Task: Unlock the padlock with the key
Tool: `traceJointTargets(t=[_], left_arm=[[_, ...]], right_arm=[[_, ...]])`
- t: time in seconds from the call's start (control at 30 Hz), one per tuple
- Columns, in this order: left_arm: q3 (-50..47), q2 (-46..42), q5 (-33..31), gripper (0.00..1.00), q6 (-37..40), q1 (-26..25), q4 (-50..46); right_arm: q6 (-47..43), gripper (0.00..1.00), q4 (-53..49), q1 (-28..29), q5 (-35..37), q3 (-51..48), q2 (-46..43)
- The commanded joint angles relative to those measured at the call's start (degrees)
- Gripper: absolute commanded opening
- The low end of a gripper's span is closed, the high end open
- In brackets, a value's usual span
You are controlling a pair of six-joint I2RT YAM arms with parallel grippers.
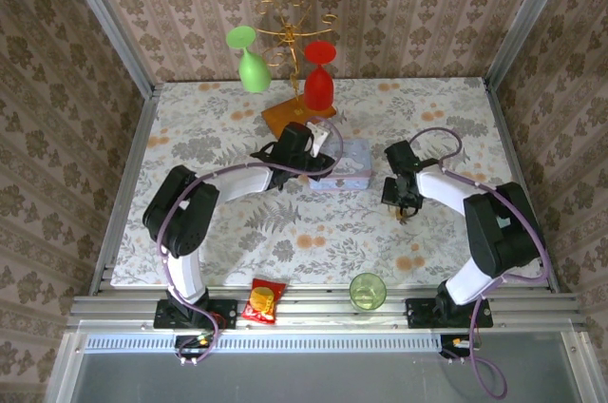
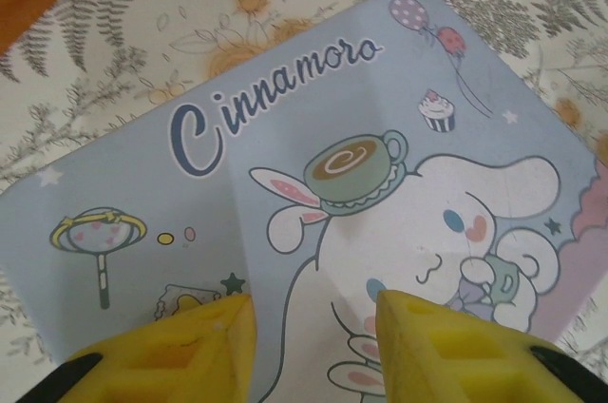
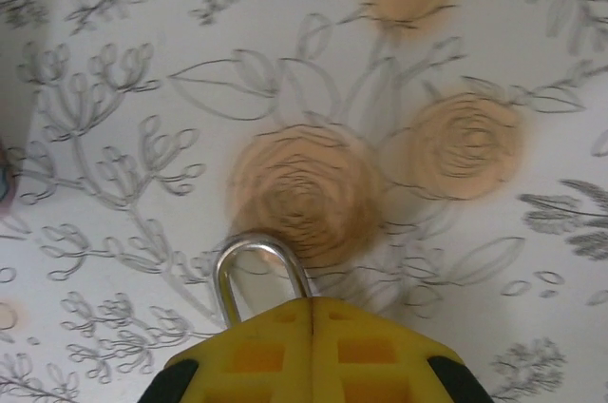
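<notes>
Near edge of table (image 1: pixel 237 232): a round green cup (image 1: pixel 367 291) stands at the front, right of centre. A red and yellow snack packet (image 1: pixel 264 300) lies just left of it, apart from the cup.

Mid table, right side: the right gripper (image 3: pixel 312 327) points down over the flowered cloth. Its yellow fingers are pressed together, clenched on the padlock (image 3: pixel 255 245). Only the silver shackle loop shows, sticking out past the fingertips on the left side of the seam. The brass body is hidden between the pads. The shackle loop looks closed from this view. Whether the lock touches the cloth I cannot tell.

Mid table, centre: a pale blue tin (image 2: pixel 114 175) lies flat, lid up, printed with a cartoon rabbit and lettering. The left gripper (image 2: pixel 315 346) hangs over the lid, released, its two yellow fingers (image 2: pixel 204 346) standing apart with nothing between them and the lid showing through the gap. The tin sits to the left of the right gripper, near it but not touching.

Far side: an orange-brown wooden base (image 1: pixel 283 116) rests just behind the tin. A thin gold wire stand (image 1: pixel 288 37) rises from it. A green glass (image 1: pixel 250 66) and a red glass (image 1: pixel 319 82) hang upside down on the stand, green to the left.
</notes>
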Motion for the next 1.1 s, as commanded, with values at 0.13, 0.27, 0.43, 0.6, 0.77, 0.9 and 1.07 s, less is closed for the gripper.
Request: traceJointTargets(t=[0.13,0.27,0.43,0.6,0.77,0.9,1.07], left_arm=[[1.69,0.18,-3.41,0.43,0.88,0.97,-6.77],[2.20,-3.19,-3.60,0.47,0.65,0.55,-8.21],[1.59,-9.17,-4.70,0.51,0.10,-0.53,-9.13],[-4.83,-19.86,-7.65,0.71,-0.79,-0.14,-8.94],[-17.82,-32.73,-17.25,1.00,-0.61,4.32,-7.73],[-25.79,-40.70,-24.09,1.00,6.22,9.38,-6.61],[-34.50,-47.76,-33.73,1.00,14.81,15.29,0.91]], right_arm=[[-0.18,0.01,-2.53,0.39,-0.38,1.29,0.03],[0.16,0.03,-2.63,0.33,-1.10,2.07,-2.55],[0.12,0.16,-2.74,0.07,0.68,2.51,-6.79],[-4.66,0.76,1.41,-1.78,4.80,1.80,-15.02],[-15.69,1.00,7.03,-3.32,13.24,0.32,-19.82],[-22.72,1.00,16.03,-6.75,16.56,-3.92,-19.38],[-25.18,1.00,35.13,-13.25,9.68,-15.82,-21.66]])
